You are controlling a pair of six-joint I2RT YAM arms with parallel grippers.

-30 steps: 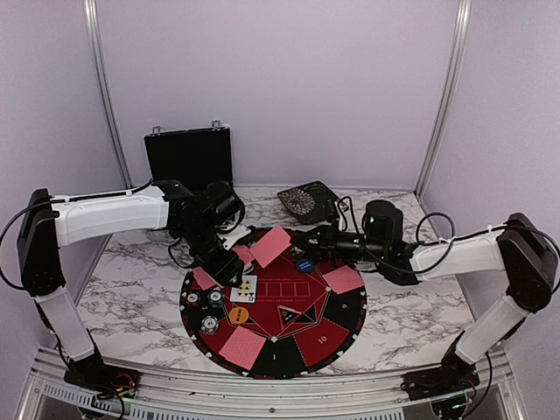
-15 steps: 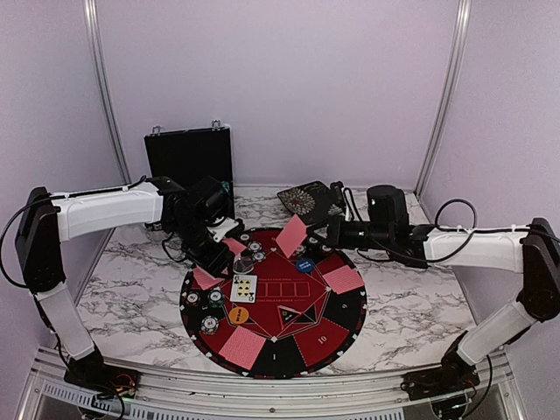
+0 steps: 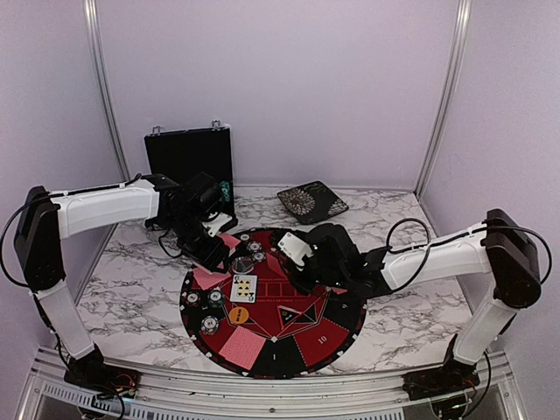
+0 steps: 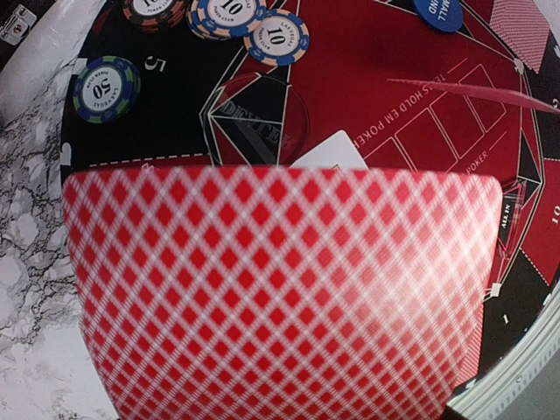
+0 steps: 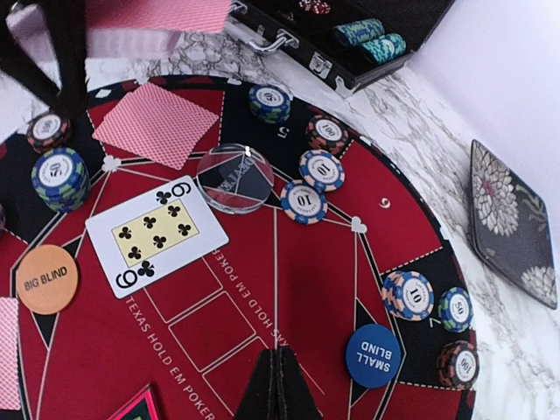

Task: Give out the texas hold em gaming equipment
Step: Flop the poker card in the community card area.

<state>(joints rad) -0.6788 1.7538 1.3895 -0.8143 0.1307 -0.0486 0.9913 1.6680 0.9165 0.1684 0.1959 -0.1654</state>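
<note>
One marble worktop (image 3: 131, 289), walled at back and sides. Bare strips lie left and right of the round mat (image 3: 306, 337), and the mat's near rim runs close to the front rail.

The left end effector (image 3: 220, 248), over the mat's far-left rim, grips a red-backed card (image 4: 280, 289) with the pattern towards its camera.

The right end effector (image 5: 278, 385) is low over the mat's middle, fingers pressed together. Whether anything is pinched cannot be told.

On the mat:
- six of clubs (image 5: 157, 234), face up
- clear disc (image 5: 234, 178), just beyond it
- orange disc (image 5: 46, 278)
- blue disc (image 5: 373, 355)
- chips (image 5: 305, 202), along the far side
- face-down card (image 5: 156, 124)

Behind the mat:
- black case (image 3: 189, 156), lid upright
- patterned tray (image 3: 312, 202)
</note>
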